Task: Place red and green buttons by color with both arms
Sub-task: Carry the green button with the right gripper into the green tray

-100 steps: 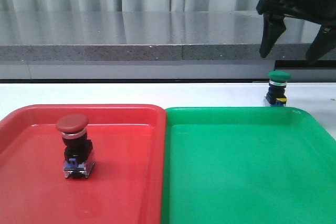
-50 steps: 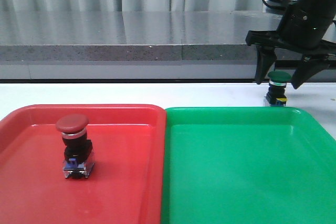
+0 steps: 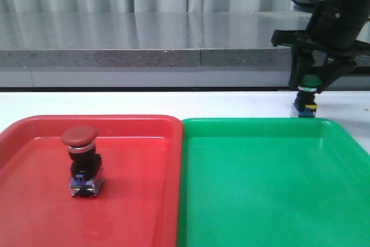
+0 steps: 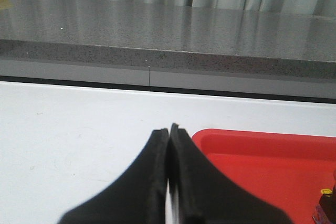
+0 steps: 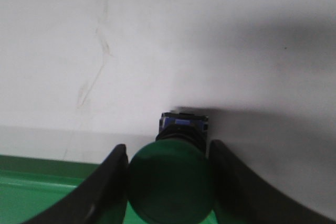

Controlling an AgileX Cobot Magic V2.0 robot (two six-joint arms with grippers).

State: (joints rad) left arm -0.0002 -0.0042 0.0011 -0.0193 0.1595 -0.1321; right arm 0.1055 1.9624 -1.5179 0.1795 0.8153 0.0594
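Note:
The red button (image 3: pixel 80 137) stands upright in the left part of the red tray (image 3: pixel 139 148), and no gripper is near it. Just behind the far right corner of the green tray (image 3: pixel 260 189), the green button (image 3: pixel 305 104) stands on the white table. My right gripper (image 3: pixel 310 87) has come down over it from above. In the right wrist view its two fingers press against both sides of the green cap (image 5: pixel 170 184). The left gripper (image 4: pixel 169 128) is shut with nothing in it, low over the table beside a corner of the red tray (image 4: pixel 262 153). It does not appear in the front view.
The two trays lie side by side, touching, at the front of the white table (image 3: pixel 144 102). A grey stone ledge (image 3: pixel 144 56) and a pale curtain run along the back, close behind the green button.
My right gripper came down from above the green button, fingers wide apart, and has closed on its cap. The red button has not moved.

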